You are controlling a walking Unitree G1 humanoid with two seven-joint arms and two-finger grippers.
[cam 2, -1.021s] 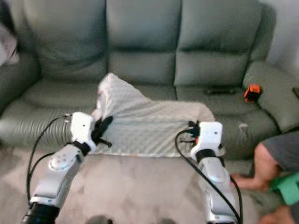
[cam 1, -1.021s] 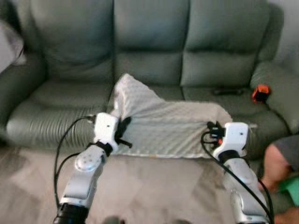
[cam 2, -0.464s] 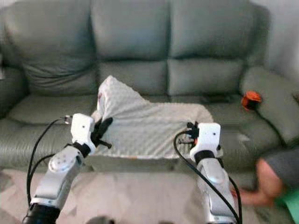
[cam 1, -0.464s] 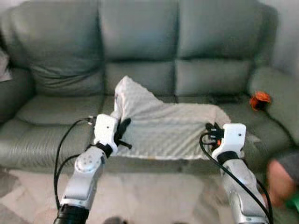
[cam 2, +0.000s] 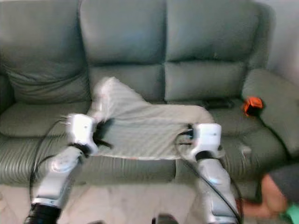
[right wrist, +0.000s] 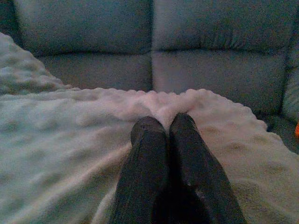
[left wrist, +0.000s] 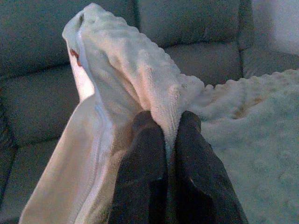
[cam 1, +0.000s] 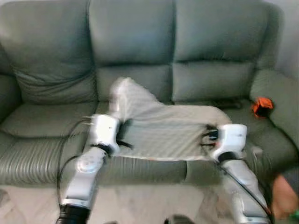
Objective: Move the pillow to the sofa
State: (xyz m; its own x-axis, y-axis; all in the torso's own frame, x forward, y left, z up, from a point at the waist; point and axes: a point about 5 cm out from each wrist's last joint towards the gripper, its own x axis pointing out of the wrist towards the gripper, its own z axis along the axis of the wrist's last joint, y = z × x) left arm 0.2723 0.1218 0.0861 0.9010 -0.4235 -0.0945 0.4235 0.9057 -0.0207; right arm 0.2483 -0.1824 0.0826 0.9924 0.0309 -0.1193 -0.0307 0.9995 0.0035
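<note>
A cream, bumpy-textured pillow [cam 1: 163,128] hangs stretched between my two grippers over the middle seat of the grey-green sofa [cam 1: 135,42]. Its left corner [cam 1: 122,88] stands up in a peak. My left gripper [cam 1: 122,136] is shut on the pillow's left edge; in the left wrist view its black fingers [left wrist: 145,154] pinch a fold of the fabric [left wrist: 121,79]. At the pillow's right end my right gripper [cam 1: 209,134] is shut on the fabric [right wrist: 70,130], with the black fingers [right wrist: 187,140] pressed together on it.
An orange and black object [cam 1: 262,106] lies on the right seat by the sofa's right armrest [cam 1: 280,98]. A dark flat item [cam 2: 218,103] lies on the seat behind the pillow. A person's bare limb [cam 1: 283,191] is at the lower right, on pale floor [cam 1: 28,205].
The camera has come closer to the sofa and the view has shifted, with motion blur. Both grippers keep their hold, and the pillow still hangs between them.
</note>
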